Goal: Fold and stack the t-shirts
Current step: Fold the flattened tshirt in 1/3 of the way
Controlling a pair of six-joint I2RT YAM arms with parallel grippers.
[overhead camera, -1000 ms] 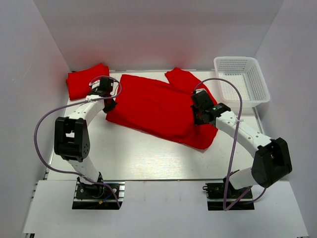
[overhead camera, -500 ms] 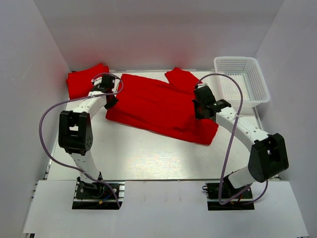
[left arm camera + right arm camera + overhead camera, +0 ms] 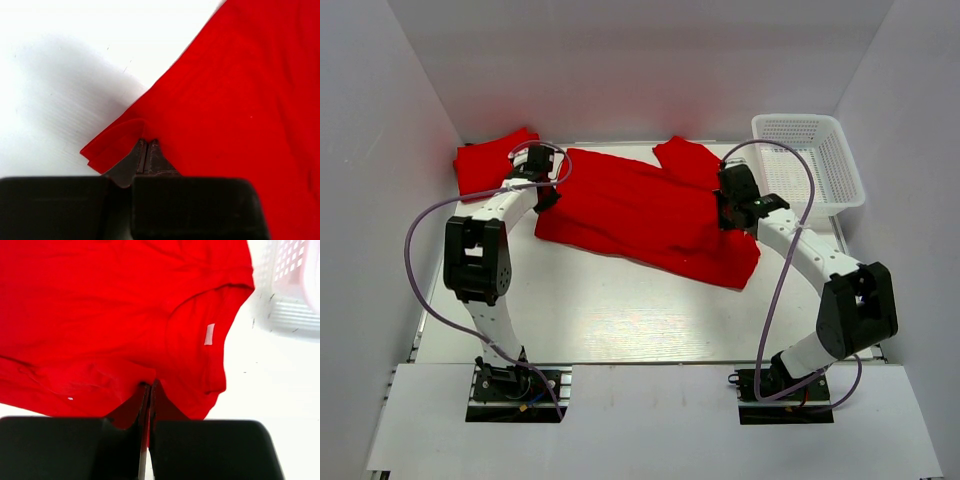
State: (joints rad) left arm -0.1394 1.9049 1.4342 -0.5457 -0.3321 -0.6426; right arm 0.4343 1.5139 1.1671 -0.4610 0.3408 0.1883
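A large red t-shirt [image 3: 640, 215] lies spread across the middle of the table, its lower part lifted and turned toward the far edge. My left gripper [image 3: 542, 192] is shut on the shirt's left corner [image 3: 112, 142]. My right gripper [image 3: 733, 210] is shut on the shirt's right side near the collar [image 3: 150, 382]. The collar with its white label [image 3: 209, 334] shows in the right wrist view. A second red t-shirt [image 3: 490, 165] lies folded at the far left corner.
A white mesh basket [image 3: 807, 160] stands at the far right, also at the upper right of the right wrist view [image 3: 295, 285]. White walls enclose the table on three sides. Purple cables loop from both arms.
Both grippers have moved toward the far edge, drawing the shirt's near edge with them. The shirt's near edge now lies farther from me.
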